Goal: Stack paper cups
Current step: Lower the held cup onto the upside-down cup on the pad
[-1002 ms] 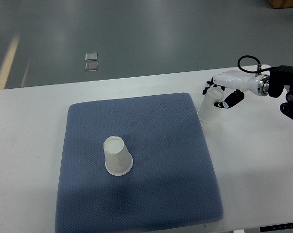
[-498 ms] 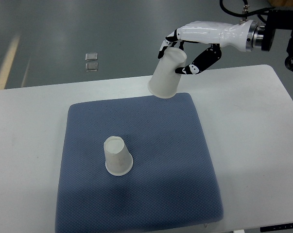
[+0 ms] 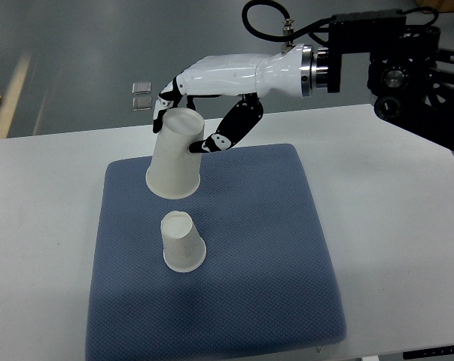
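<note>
Grey floor is seen beyond a white table [image 3: 392,226] on which a blue mat [image 3: 272,248] is laid. An upturned paper cup [image 3: 183,241] stands on the mat; a second cup [image 3: 176,154], mouth down, is held above it, pinched near its base by the right hand [image 3: 211,94].

We reach in from three o'clock with our right arm, black at the wrist joint and glossy white along the forearm shell, stretched toward nine o'clock. Our white, black-jointed right hand [image 3: 190,120] hangs raised, fingers [image 3: 169,92] curled over the top and thumb [image 3: 230,131] pressed against the side, clamped on an upturned white paper cup [image 3: 175,155], tilted.
</note>
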Tool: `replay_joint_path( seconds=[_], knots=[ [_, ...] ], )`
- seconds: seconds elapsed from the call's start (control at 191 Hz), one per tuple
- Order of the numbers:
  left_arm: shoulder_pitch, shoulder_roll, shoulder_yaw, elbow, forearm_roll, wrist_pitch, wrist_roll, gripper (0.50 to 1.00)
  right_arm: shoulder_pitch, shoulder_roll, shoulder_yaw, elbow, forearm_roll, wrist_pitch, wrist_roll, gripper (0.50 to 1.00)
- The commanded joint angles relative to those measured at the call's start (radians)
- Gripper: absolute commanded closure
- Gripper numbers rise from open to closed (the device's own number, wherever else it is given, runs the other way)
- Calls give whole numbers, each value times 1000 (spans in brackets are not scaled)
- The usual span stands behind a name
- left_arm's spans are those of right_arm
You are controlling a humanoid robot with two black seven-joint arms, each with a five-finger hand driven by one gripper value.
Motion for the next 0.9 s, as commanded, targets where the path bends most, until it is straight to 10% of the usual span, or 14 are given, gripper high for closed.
replay_joint_path(
  seconds=[0.0,0.897],
  knots=[
    [-1,0,0,0,0,0,0,500,-9,52,-6,0,-41,8,-1,1000],
    [-1,0,0,0,1,0,0,500,-67,109,-57,0,-248,3,6,1000]
  ],
)
